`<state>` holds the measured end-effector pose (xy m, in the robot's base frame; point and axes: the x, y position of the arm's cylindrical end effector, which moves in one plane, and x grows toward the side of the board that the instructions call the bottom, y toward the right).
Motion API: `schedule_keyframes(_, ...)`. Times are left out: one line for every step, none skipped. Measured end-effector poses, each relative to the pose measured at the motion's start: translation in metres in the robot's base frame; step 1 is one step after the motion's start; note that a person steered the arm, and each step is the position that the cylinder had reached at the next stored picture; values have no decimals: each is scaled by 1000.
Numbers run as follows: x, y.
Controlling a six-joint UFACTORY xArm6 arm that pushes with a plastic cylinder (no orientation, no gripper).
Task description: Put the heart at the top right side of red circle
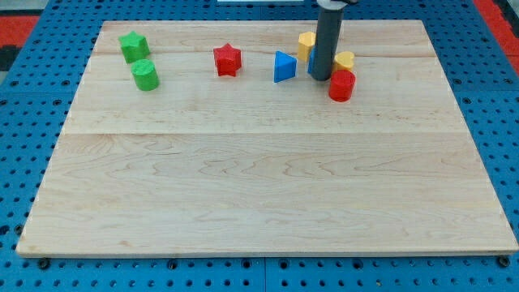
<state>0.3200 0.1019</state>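
Your arm carries no claw, so there is nothing to be apart, together or clamped; it ends in a dark rod, and my tip [321, 78] sits on the desk [259, 186] near the view's top, right of centre. Just to the tip's right and slightly below it stands the red circle [341, 85], a short cylinder, almost touching the rod. The yellow heart [345, 59] lies just above that circle, touching or nearly so, partly hidden behind the rod. Another yellow block [305, 43], shape unclear, peeks out at the rod's upper left. Left of the tip you see a blue triangle [284, 66], then a red star [228, 60]. Far toward the view's left, a green star [133, 45] sits above a green cylinder [146, 75].
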Motion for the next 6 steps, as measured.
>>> schedule_keyframes(-42, 32)
schedule_keyframes(-42, 24)
schedule_keyframes(-40, 37)
schedule_keyframes(-52, 65)
schedule_keyframes(-94, 70)
schedule_keyframes(-125, 65)
